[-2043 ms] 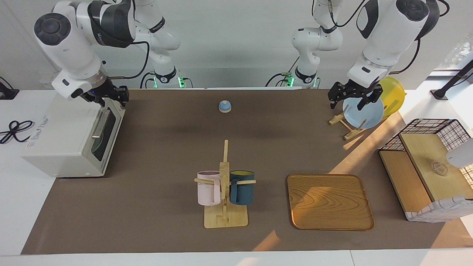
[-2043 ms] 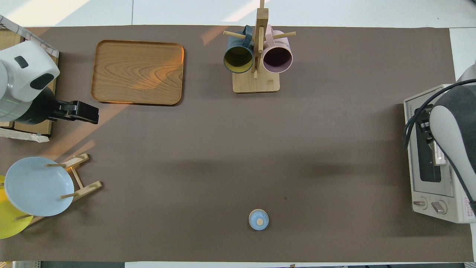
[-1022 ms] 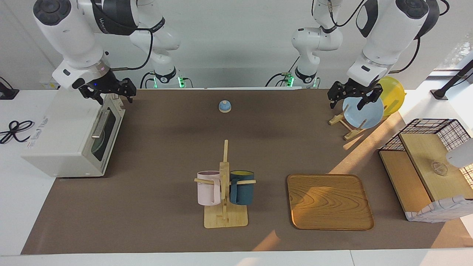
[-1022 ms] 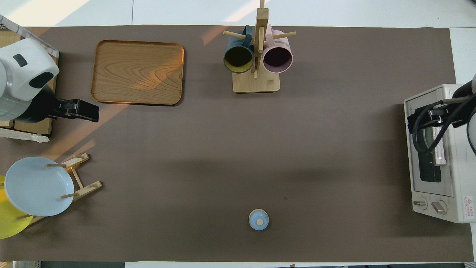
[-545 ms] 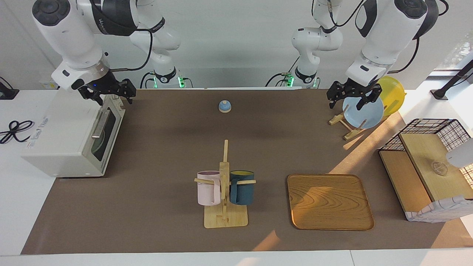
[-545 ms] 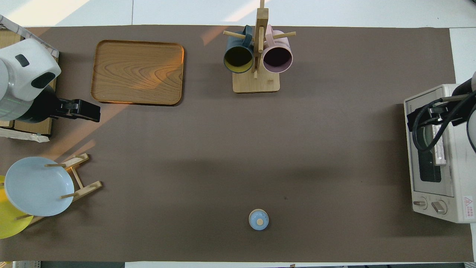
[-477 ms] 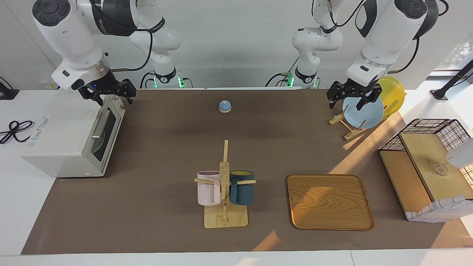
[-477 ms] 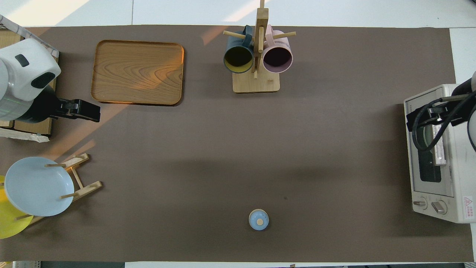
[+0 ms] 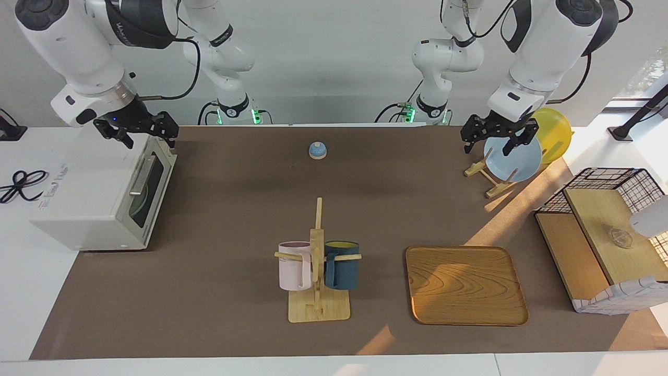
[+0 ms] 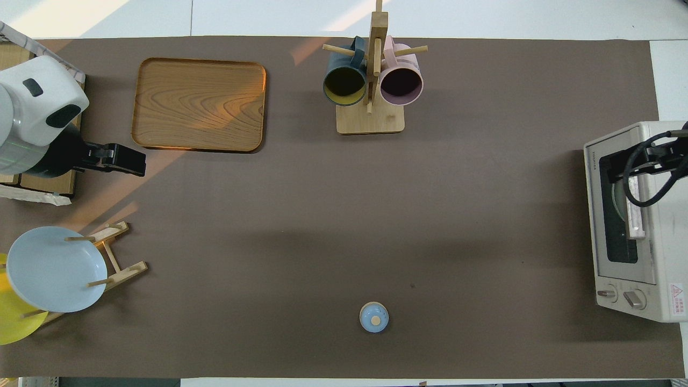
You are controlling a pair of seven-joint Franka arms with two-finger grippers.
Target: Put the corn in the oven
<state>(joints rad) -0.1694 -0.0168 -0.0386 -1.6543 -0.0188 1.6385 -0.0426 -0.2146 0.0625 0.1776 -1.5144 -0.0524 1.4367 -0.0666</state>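
The off-white oven (image 9: 88, 193) stands at the right arm's end of the table with its glass door shut; it also shows in the overhead view (image 10: 639, 226). Through the window I see only a pale round plate edge. The corn is not in view anywhere. My right gripper (image 9: 138, 130) hangs open and empty in the air above the oven's top, near the door's upper edge; only its tip shows in the overhead view (image 10: 647, 156). My left gripper (image 9: 490, 138) hangs open and empty above the table between the plate rack and the wooden tray, and it also shows in the overhead view (image 10: 126, 161).
A blue plate (image 9: 514, 159) and a yellow plate (image 9: 556, 133) stand in a wooden rack. A wooden tray (image 9: 464, 284), a mug rack (image 9: 317, 271) with two mugs, a small blue knobbed lid (image 9: 317, 150), and a black wire basket (image 9: 605, 198) with wooden shelves are on the table.
My right gripper has lifted off the oven door's top edge and drawn back above the oven. The oven door stays shut. The left arm has barely moved.
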